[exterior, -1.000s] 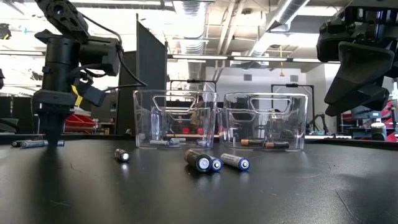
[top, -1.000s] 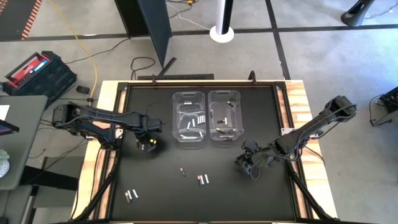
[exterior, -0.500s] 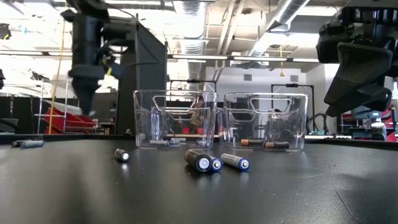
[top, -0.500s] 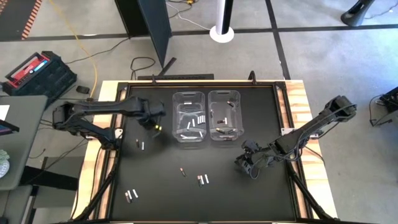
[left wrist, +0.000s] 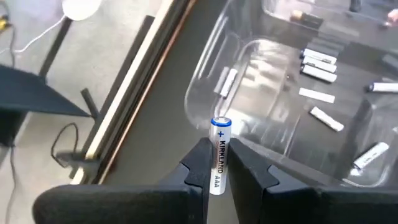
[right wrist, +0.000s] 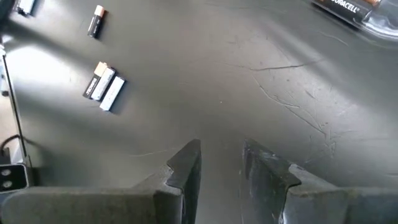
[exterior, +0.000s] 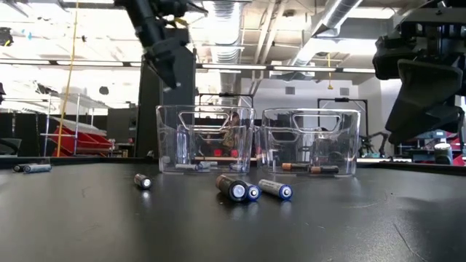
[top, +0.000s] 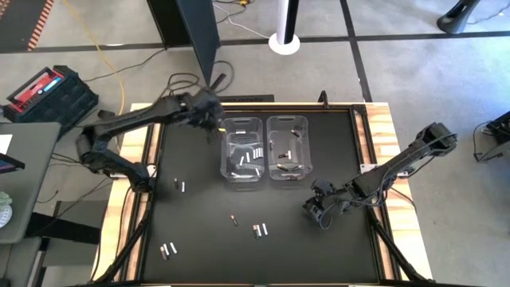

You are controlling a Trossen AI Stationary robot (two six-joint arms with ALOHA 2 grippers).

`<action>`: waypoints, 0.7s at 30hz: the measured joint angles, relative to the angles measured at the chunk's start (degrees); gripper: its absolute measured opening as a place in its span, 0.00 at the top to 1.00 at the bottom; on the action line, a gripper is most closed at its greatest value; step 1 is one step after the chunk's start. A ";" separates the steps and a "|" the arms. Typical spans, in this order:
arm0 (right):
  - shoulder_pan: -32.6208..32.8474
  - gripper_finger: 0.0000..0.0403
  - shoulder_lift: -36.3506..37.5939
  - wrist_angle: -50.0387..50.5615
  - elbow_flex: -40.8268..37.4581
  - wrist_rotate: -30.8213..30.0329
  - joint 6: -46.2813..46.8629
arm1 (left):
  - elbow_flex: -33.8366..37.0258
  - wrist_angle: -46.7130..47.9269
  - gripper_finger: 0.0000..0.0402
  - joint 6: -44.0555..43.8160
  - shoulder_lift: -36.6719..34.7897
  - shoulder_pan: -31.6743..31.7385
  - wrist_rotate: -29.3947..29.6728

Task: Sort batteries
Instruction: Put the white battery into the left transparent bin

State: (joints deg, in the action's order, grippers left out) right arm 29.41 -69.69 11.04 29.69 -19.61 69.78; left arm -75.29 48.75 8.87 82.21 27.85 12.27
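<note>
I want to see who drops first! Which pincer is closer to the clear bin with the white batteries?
The left pincer: it hangs by that bin's far corner, shut on a white battery. The right pincer stands open, empty, beyond the other bin.

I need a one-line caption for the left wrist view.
Left gripper holds a white battery beside the bin of white cells.

White AAA battery (left wrist: 220,155) upright in left claw (left wrist: 217,163) (plus-end up).
</note>
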 joint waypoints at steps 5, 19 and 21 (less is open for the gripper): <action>-0.06 0.66 0.00 0.03 0.00 0.02 2.83 | -7.83 -0.12 0.90 4.65 11.56 -0.67 -0.43; -0.70 0.66 0.00 -0.79 0.00 0.02 7.38 | -13.48 0.23 0.90 7.00 30.25 -4.20 -4.37; -0.70 0.66 0.00 -0.80 0.00 0.02 7.84 | -13.48 0.04 0.90 6.95 31.50 -4.60 -5.27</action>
State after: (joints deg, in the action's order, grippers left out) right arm 28.71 -69.69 10.24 29.69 -19.59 77.63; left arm -88.77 48.79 15.82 113.71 23.26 7.00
